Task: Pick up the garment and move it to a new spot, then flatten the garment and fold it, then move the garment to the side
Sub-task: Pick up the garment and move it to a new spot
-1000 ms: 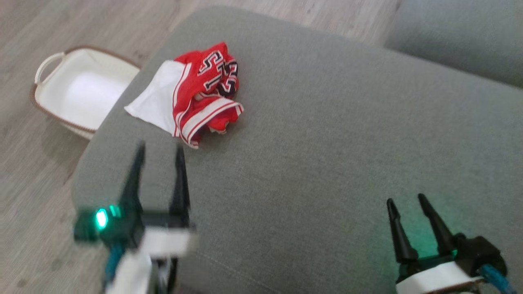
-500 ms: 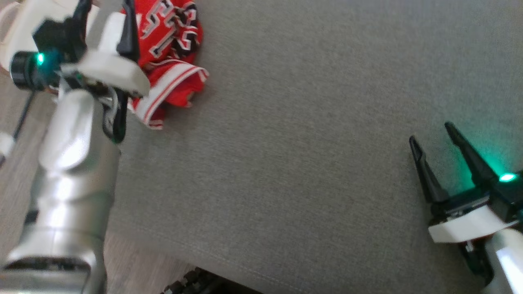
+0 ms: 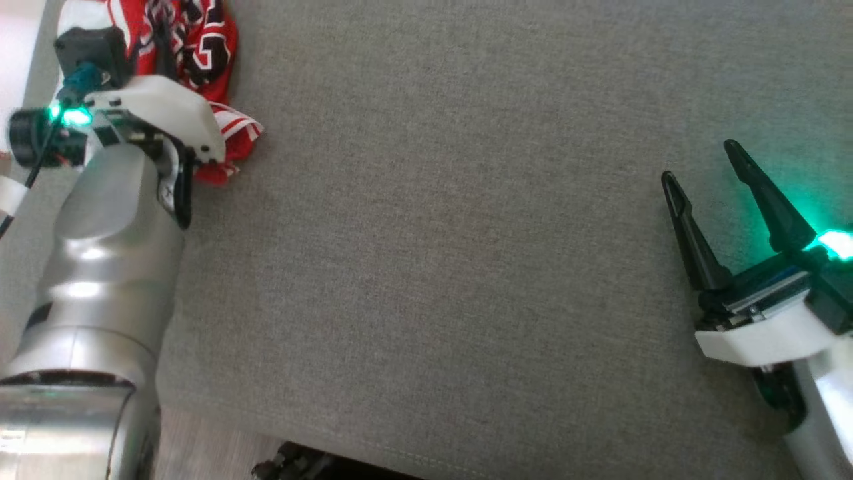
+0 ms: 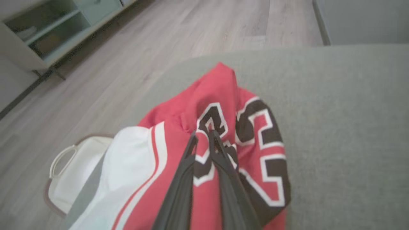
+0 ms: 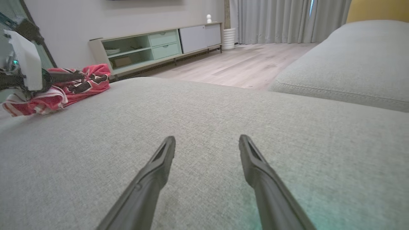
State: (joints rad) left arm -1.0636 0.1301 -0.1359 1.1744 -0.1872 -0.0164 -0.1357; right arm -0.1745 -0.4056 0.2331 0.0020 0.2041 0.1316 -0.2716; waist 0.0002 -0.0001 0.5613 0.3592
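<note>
Grey cushion [image 3: 466, 267] bears a crumpled red garment [image 4: 217, 86] near its corner; basket [image 4: 80, 169] on floor [image 4: 191, 32].

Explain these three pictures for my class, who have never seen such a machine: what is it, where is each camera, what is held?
This is a wheeled robot with two arms, each ending in a gripper with two long dark fingers. One picture looks down from its head; the other two look along each gripper from a wrist camera. Before it is a grey sofa cushion. Near its corner lies a crumpled red sports garment with black numerals and white trim. The left gripper is pinched shut on its fabric. The right gripper is open, holding nothing, over bare cushion. A white basket sits on the wooden floor beside the sofa.
</note>
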